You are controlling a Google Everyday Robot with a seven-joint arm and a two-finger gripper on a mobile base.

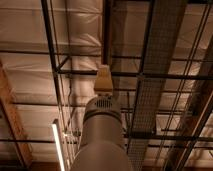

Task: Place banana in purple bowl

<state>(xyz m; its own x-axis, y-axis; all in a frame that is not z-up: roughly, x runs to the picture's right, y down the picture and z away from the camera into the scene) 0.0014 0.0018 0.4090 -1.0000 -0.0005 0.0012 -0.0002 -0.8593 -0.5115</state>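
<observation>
Near: grey robot arm (102, 137) rises centre, beige end piece (103, 79) at its tip. Claw not visible, state can't tell. Banana, purple bowl out of view. Far: tube light (58, 147) left, cable tray (156, 60) right.

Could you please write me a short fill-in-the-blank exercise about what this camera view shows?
The camera looks up at a ____ crossed by dark beams. The grey arm rises from the picture's ____ edge, with the beige end effector at its tip. A lit tube light glows on the picture's ____ side. Neither banana nor purple ____ is in view.
Missing words: ceiling; bottom; left; bowl.
</observation>
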